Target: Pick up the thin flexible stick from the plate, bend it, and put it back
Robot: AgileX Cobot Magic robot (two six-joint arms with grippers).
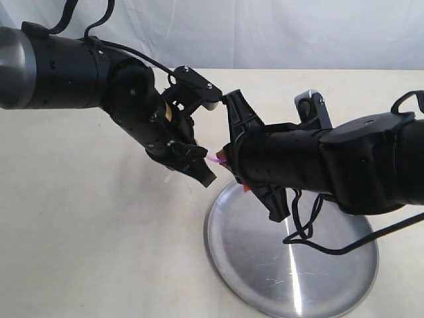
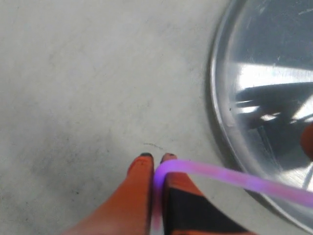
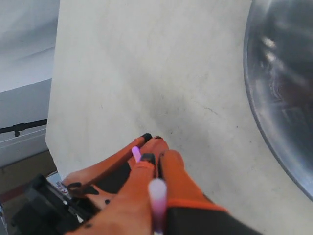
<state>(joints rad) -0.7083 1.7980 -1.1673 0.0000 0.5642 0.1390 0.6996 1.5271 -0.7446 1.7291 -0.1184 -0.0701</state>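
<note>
Stick [image 2: 234, 177]: aloft by plate's [image 1: 331, 291] far-left rim — bowed, gripped at both ends;
Left gripper [image 2: 155, 161]: clamped on one end, moving it;
Right gripper [image 3: 159, 161]: clamped on other end — holding still, anchoring it

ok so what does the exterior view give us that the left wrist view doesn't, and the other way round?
Exterior only: the left gripper and right gripper together, tips nearly meeting by the rim of the plate, most of which is in view. Only a short pink bit of the stick shows between them.
Left wrist only: the left gripper's orange fingers shut on the stick, which bends sharply at the tips and arcs off over the plate's edge.
Both: the stick, the silver plate and the pale table.
</note>
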